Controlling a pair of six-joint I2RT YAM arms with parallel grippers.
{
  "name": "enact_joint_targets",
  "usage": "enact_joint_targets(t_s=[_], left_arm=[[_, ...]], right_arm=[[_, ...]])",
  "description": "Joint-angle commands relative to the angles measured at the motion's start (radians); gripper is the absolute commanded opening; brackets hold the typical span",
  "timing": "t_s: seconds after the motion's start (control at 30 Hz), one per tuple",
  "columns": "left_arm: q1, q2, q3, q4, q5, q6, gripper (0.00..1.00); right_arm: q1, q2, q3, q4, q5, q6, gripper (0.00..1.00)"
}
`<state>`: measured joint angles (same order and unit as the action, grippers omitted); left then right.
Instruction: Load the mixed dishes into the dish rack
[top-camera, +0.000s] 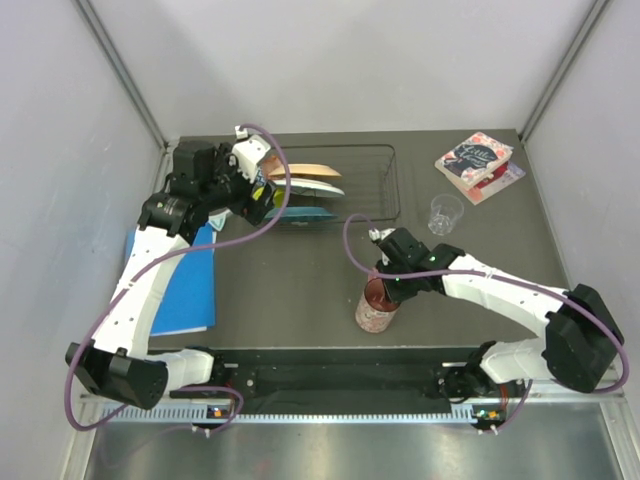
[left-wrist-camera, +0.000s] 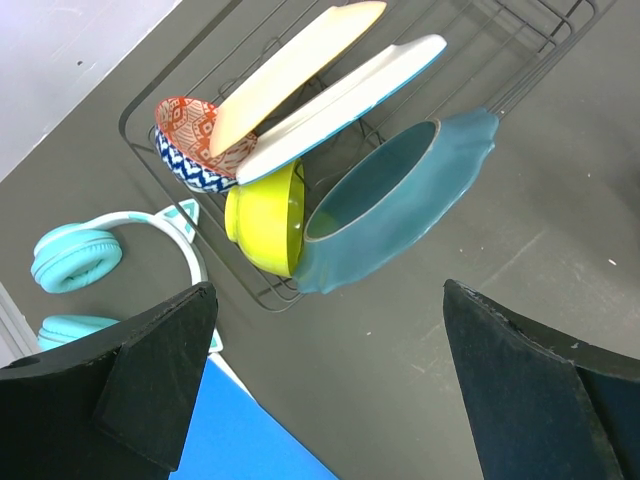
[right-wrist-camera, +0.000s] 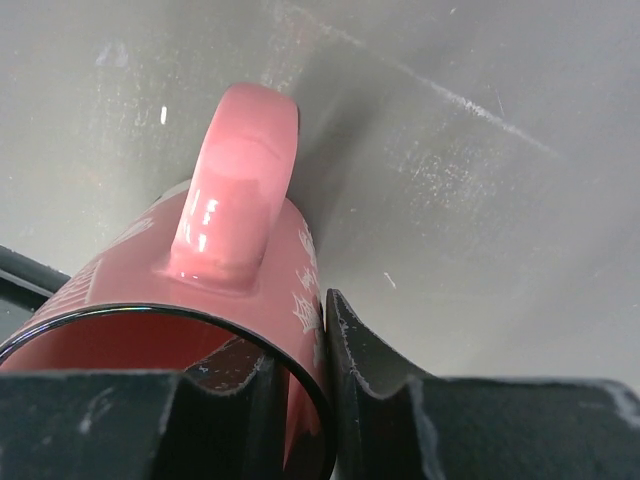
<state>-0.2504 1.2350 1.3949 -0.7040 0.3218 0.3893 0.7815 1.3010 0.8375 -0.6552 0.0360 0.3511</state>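
Dark grey bench (top-camera: 300, 290) filled the overhead view between pale walls. At far left a blue folder (top-camera: 190, 290) lay flat, and in the left wrist view teal headphones (left-wrist-camera: 75, 255) sat just beside it, at the frame's left edge.

Right of these, the left end effector (top-camera: 262, 198) hung over the rack's left end. Its fingers (left-wrist-camera: 160, 370) were spread wide with nothing between them.

The wire rack (top-camera: 360, 148) stood at upper centre with five dishes at its left end. In the left wrist view a patterned bowl (left-wrist-camera: 190, 140) lay farthest left and a yellow bowl (left-wrist-camera: 265, 220) was tipped on its side below it. A cream plate (left-wrist-camera: 290, 70) and a white plate (left-wrist-camera: 340, 105) leaned side by side above the bowls. A teal plate (left-wrist-camera: 390, 200) was tilted nearest the camera, its lower edge at the rack's rim.

At lower centre, well apart from the rack, the pink mug (top-camera: 377, 305) was upright. The right end effector (top-camera: 395, 285) was clamped on its rim, one finger inside and one outside, beside the handle. Whether the mug touched the bench could not be told.

Farther right stood a clear glass (top-camera: 446, 213), and books (top-camera: 478, 163) lay stacked at upper right.
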Motion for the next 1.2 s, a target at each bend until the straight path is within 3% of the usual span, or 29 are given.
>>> enact_joint_targets(t_s=[0.0, 0.1, 0.2, 0.33, 0.4, 0.47, 0.53, 0.67, 0.7, 0.77, 0.83, 0.93, 1.07, 1.17], left_arm=[[-0.004, -0.005, 0.065, 0.041, 0.007, -0.026, 0.99], [-0.003, -0.006, 0.091, 0.057, -0.007, -0.067, 0.99], [-0.003, 0.003, 0.137, 0.06, 0.009, -0.131, 0.99], [-0.003, 0.004, 0.168, 0.044, 0.115, -0.171, 0.99], [-0.003, -0.017, 0.147, 0.069, 0.155, -0.146, 0.99], [-0.004, -0.08, 0.103, 0.109, 0.197, -0.112, 0.99], [-0.006, -0.126, 0.015, 0.194, 0.197, -0.043, 0.99], [-0.006, -0.193, -0.056, 0.276, 0.131, 0.046, 0.99], [-0.006, -0.201, -0.068, 0.279, 0.138, 0.095, 0.99], [-0.006, -0.248, -0.139, 0.346, 0.193, 0.144, 0.99], [-0.006, -0.29, -0.212, 0.444, 0.248, 0.216, 0.99], [-0.007, -0.348, -0.33, 0.592, 0.377, 0.342, 0.99], [-0.009, -0.354, -0.401, 0.615, 0.445, 0.589, 0.99], [-0.009, -0.379, -0.509, 0.769, 0.482, 0.72, 0.99]], right_arm=[[0.001, -0.051, 0.035, 0.017, 0.018, 0.028, 0.0], [-0.031, -0.13, 0.066, 0.075, -0.021, 0.035, 0.0], [-0.126, -0.258, 0.058, 0.246, -0.209, 0.052, 0.0], [-0.269, -0.339, -0.018, 0.544, -0.677, 0.234, 0.0], [-0.31, -0.336, -0.038, 0.763, -0.795, 0.342, 0.0], [-0.327, -0.307, -0.052, 0.92, -0.906, 0.545, 0.0], [-0.335, -0.272, -0.069, 1.18, -0.985, 0.775, 0.0], [-0.344, -0.148, -0.121, 1.683, -1.003, 1.199, 0.0], [-0.346, -0.119, -0.145, 1.964, -0.986, 1.403, 0.0], [-0.343, -0.013, -0.15, 2.323, -0.903, 1.592, 0.0], [-0.326, 0.061, -0.13, 2.402, -0.872, 1.732, 0.0], [-0.295, 0.076, -0.112, 2.381, -0.9, 1.73, 0.0], [-0.292, 0.077, -0.104, 2.379, -0.924, 1.755, 0.0], [-0.28, 0.073, -0.097, 2.379, -0.958, 1.766, 0.0]])
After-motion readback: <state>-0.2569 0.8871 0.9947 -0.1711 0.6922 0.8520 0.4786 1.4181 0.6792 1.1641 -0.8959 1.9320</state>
